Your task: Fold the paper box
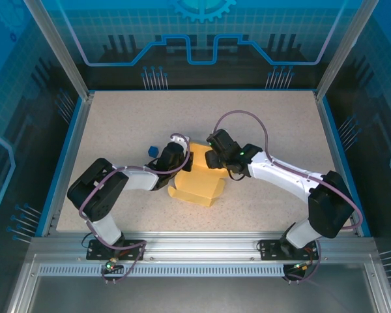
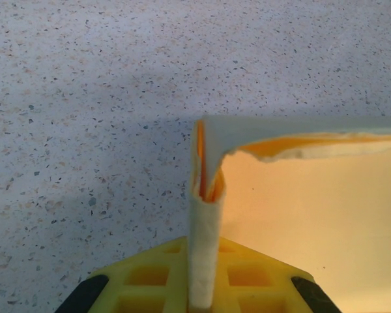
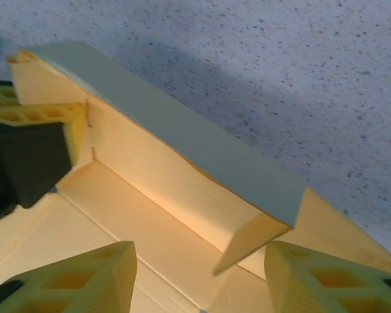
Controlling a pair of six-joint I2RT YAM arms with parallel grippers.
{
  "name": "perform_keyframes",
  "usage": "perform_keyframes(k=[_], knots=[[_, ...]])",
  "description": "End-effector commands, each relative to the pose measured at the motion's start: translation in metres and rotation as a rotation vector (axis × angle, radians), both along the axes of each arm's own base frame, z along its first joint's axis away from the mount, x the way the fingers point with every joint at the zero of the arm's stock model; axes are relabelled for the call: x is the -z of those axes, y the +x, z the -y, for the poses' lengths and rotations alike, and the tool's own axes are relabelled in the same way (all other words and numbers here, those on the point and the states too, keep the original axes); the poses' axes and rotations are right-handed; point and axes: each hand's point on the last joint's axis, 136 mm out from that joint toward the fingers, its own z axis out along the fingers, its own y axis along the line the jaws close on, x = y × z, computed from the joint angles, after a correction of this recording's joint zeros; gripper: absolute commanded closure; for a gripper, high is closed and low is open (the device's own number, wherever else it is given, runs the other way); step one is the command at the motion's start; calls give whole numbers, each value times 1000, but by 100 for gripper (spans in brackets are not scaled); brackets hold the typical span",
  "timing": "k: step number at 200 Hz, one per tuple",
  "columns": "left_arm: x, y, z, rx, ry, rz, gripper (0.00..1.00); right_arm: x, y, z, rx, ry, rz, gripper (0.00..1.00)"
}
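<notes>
Paper box (image 1: 199, 186), pale yellow thin card, half-raised mid-surface (image 1: 117, 130): light, floppy and crease-prone, I judge; left pincer (image 2: 205, 283) clenched on one upright wall (image 2: 206, 215), right pincer (image 3: 199, 264) released astride a folded flap (image 3: 182, 147); I would grip walls close to creases.

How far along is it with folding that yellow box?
Partly done: one long wall of the paper box already stands. In hand: the left claw pinches its doubled edge; the right claw is open over the inside. Left: the near flaps look flat.
</notes>
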Motion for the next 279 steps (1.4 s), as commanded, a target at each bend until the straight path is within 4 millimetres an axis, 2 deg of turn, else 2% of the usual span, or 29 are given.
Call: perform_keyframes(k=[1,35,64,102,135,161,279], knots=[[-26,5,6,-12,-56,46,88,-1,-1,-20,-7,107,-4,46],[-27,4,5,-12,-55,48,88,-7,4,-25,-18,126,18,46],[-27,4,4,-19,-51,49,88,-7,2,-17,-15,89,19,46],[-25,4,0,-40,-42,43,88,7,-21,8,5,-31,-16,46],[-27,5,-1,-47,-45,45,88,22,-43,21,17,-62,-66,44],[-27,5,-1,-47,-44,44,88,32,-52,32,43,-88,-92,43],[-30,4,-1,-42,-52,54,88,49,-49,53,124,-49,-130,40]])
